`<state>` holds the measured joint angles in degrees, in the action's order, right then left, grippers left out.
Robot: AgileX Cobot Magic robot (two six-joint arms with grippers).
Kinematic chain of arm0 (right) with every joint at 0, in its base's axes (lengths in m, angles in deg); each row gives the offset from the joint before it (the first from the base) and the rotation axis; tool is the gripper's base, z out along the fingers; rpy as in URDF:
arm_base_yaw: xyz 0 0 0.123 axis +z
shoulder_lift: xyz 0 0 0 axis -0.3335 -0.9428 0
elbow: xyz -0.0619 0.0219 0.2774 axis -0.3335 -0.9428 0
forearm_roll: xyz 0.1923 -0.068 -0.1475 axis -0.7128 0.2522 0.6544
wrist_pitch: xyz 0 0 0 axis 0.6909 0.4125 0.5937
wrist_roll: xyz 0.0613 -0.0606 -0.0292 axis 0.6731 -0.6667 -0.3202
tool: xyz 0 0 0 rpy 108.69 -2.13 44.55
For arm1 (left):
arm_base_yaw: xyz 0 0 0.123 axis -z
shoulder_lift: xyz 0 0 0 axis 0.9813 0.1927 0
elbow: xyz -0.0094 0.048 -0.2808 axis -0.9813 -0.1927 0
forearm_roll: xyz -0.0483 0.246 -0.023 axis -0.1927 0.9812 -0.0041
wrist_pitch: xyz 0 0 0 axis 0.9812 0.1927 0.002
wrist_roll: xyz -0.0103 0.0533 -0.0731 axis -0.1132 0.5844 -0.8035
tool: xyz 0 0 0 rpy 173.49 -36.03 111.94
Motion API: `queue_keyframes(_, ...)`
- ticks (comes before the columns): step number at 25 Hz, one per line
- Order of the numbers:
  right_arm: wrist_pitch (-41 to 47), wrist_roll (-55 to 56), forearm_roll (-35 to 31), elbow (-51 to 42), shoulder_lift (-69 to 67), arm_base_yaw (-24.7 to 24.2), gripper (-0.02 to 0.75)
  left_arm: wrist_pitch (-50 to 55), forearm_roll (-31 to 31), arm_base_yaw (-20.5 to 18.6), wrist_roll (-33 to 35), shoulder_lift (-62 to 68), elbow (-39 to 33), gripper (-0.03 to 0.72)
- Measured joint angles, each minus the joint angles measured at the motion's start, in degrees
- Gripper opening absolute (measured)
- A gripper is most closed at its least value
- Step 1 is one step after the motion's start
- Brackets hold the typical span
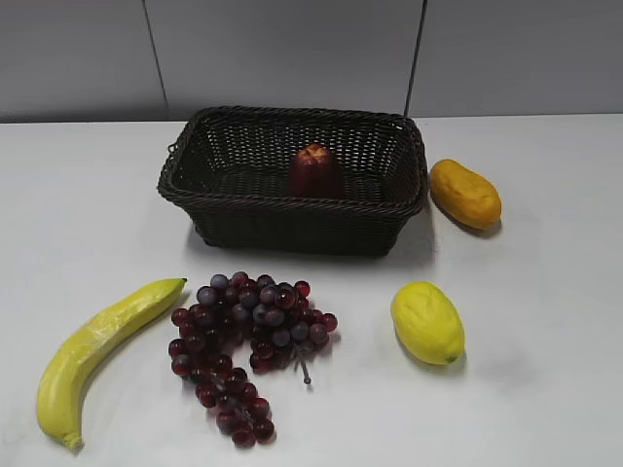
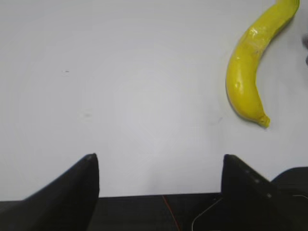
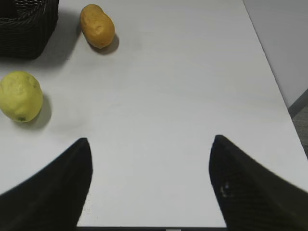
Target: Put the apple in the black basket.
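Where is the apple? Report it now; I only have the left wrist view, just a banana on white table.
Observer: The apple sits inside the black basket, near its middle.
Operator: Give me the right hand's state.
Observer: The right hand is open and empty above bare table.
Operator: Name what lies in front of the basket.
Observer: A bunch of grapes lies there, apart from the basket.
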<state>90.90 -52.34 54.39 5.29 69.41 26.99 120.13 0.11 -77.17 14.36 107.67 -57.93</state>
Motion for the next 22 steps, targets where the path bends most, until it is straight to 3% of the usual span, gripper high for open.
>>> queue_keyframes(13,0.0,0.0,0.0,0.0,0.0,0.0,0.573,-1.5,0.0,0.0,0.0,-18.5,-0.5,0.581)
queue_keyframes(22,0.0,0.0,0.0,0.0,0.0,0.0,0.573,-5.5,-0.6,0.0,-0.1,-18.8,-1.8,0.580)
